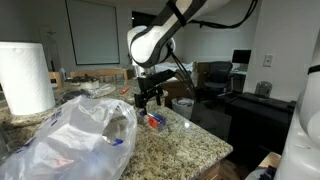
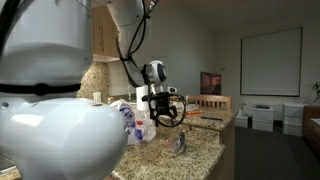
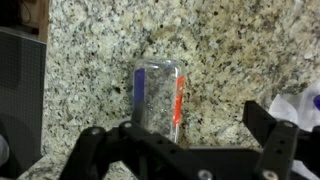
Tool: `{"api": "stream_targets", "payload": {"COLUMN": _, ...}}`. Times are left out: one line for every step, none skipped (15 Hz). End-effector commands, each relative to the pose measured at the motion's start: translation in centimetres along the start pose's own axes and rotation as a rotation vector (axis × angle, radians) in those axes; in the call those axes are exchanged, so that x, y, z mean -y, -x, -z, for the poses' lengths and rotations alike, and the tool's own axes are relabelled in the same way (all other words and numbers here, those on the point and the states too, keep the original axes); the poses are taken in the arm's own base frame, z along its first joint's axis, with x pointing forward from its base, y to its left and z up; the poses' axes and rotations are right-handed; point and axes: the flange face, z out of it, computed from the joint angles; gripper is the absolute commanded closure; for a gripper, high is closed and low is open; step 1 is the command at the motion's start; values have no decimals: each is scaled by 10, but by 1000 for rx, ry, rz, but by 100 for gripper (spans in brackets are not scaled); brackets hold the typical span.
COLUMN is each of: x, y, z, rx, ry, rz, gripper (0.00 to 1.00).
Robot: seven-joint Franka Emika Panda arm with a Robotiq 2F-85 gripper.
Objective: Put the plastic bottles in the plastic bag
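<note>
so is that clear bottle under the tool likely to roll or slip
The bottle looks clear and empty, so probably light and squashy. It seems to lie on its side on the granite counter, so a nudge may roll it. Smooth plastic may slip.

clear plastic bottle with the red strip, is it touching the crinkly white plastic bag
Apart: the wrist view shows bare granite counter between the clear plastic bottle and the white plastic bag.
</note>
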Motion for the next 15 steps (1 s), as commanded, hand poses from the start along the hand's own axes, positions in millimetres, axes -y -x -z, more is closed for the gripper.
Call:
{"api": "stream_targets", "payload": {"x": -19, "y": 0, "z": -2, "rx": -21, "ry": -62, "rz": -188, "gripper": 0}}
{"api": "stream_targets", "payload": {"x": -22, "y": -2, "z": -1, "rx": -32, "ry": -78, "rz": -236, "gripper": 0}}
{"api": "stream_targets", "payload": {"x": -24, "y": -5, "z": 3, "rx": -43, "ry": -93, "rz": -283, "gripper": 0}}
{"api": "stream_targets", "payload": {"x": -21, "y": -7, "z": 0, "rx": -19, "ry": -59, "rz": -193, "gripper": 0}}
{"api": "stream_targets", "payload": {"x": -23, "y": -8, "z": 1, "rx": -28, "ry": -67, "rz": -222, "gripper": 0}}
{"api": "stream_targets", "payload": {"x": -24, "y": -9, "z": 1, "rx": -30, "ry": -71, "rz": -238, "gripper": 0}}
{"api": "stream_targets", "payload": {"x": -24, "y": -9, "z": 1, "rx": -30, "ry": -73, "rz": -244, "gripper": 0}}
{"api": "stream_targets", "payload": {"x": -24, "y": -9, "z": 1, "rx": -30, "ry": -74, "rz": -247, "gripper": 0}}
{"api": "stream_targets", "payload": {"x": -27, "y": -18, "z": -4, "rx": -59, "ry": -83, "rz": -268, "gripper": 0}}
{"api": "stream_targets", "payload": {"x": -33, "y": -28, "z": -7, "rx": -99, "ry": -106, "rz": -292, "gripper": 0}}
{"api": "stream_targets", "payload": {"x": -42, "y": -40, "z": -11, "rx": -160, "ry": -126, "rz": -316, "gripper": 0}}
{"api": "stream_targets", "payload": {"x": -49, "y": -52, "z": -13, "rx": -215, "ry": -146, "rz": -335, "gripper": 0}}
{"api": "stream_targets", "payload": {"x": -54, "y": -61, "z": -14, "rx": -278, "ry": -169, "rz": -347, "gripper": 0}}
{"api": "stream_targets", "payload": {"x": -61, "y": -71, "z": -18, "rx": -326, "ry": -189, "rz": -357, "gripper": 0}}
{"api": "stream_targets", "payload": {"x": -66, "y": -79, "z": -25, "rx": -343, "ry": -206, "rz": -364, "gripper": 0}}
